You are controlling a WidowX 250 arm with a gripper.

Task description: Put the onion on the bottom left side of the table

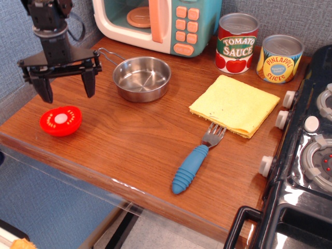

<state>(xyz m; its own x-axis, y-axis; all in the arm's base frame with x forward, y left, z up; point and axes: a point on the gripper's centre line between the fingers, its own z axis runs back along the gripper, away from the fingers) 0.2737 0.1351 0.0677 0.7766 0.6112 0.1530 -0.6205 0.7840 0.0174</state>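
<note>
The onion (60, 121) is a bright red half-dome toy. It lies on the brown wooden table (135, 140) near the front left corner, with its flat face and white centre turned up. My gripper (67, 89) hangs above and just behind the onion, apart from it. Its two black fingers (88, 83) are spread wide and hold nothing.
A steel pan (141, 78) sits right of the gripper, with a toy microwave (155, 21) behind it. A yellow cloth (234, 105), a blue-handled fork (194, 163), a tomato sauce can (236, 43) and a pineapple can (279, 58) lie to the right. A black stove (306, 155) borders the right edge.
</note>
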